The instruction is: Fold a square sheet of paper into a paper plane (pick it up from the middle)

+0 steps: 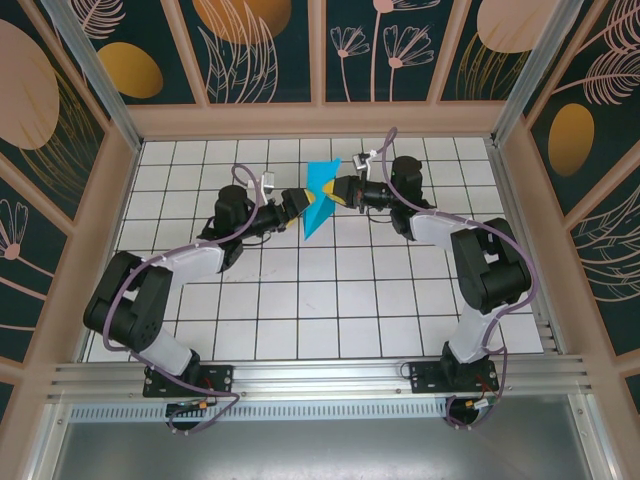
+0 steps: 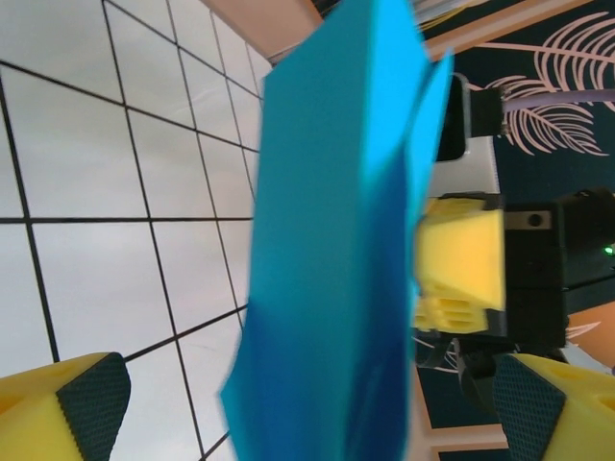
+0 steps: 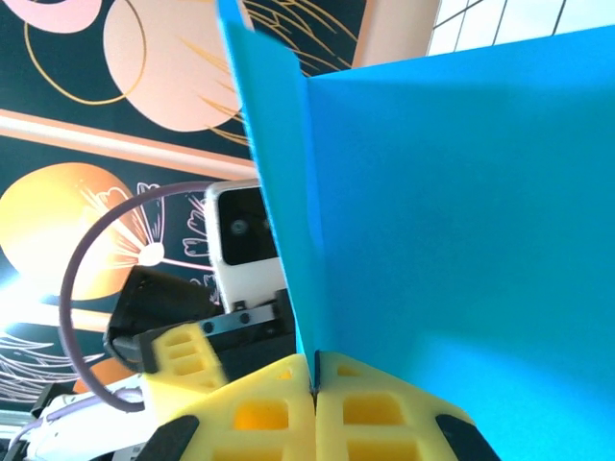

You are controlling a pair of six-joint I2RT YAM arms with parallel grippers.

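Observation:
The square sheet of paper (image 1: 319,198) is teal-blue and folded into a layered pointed shape, held upright above the table's far middle. My right gripper (image 1: 343,193) is shut on it. In the right wrist view the yellow fingers (image 3: 315,382) pinch its lower edge, and one flap (image 3: 274,173) stands out from the broad face (image 3: 461,211). My left gripper (image 1: 297,206) is open on the paper's left. In the left wrist view the paper (image 2: 332,250) hangs between its spread pads (image 2: 91,401), which do not touch it. The right gripper's fingers (image 2: 459,269) show behind the paper.
White gridded tabletop (image 1: 300,300) lies below both arms. Patterned walls with wooden frames (image 1: 320,118) stand close behind the grippers. The left wrist camera housing (image 3: 245,235) faces the right gripper from a short distance.

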